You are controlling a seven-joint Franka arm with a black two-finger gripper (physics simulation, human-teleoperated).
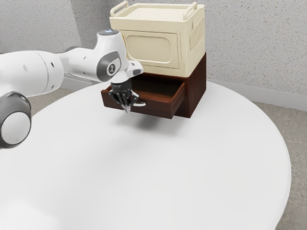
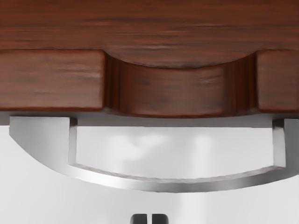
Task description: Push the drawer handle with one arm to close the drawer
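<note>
In the exterior view my gripper (image 1: 127, 109) points down in front of the dark red-brown drawer (image 1: 157, 108), which stands pulled out of its cabinet (image 1: 196, 92). The silver handle (image 1: 140, 104) curves out from the drawer front beside the fingers. From the wrist view, the curved handle (image 2: 175, 186) runs across below the notched drawer front (image 2: 173, 93). The gripper (image 2: 149, 219) has its two dark tips almost together, just outside the middle of the handle's curve, with nothing seen between them. Whether they touch the handle I cannot tell.
A cream storage box (image 1: 149, 47) with raised side handles rests on top of the cabinet. Both stand toward the back of the round white table (image 1: 158, 172). Speckled walls rise behind it. The arm reaches in from the exterior view's left.
</note>
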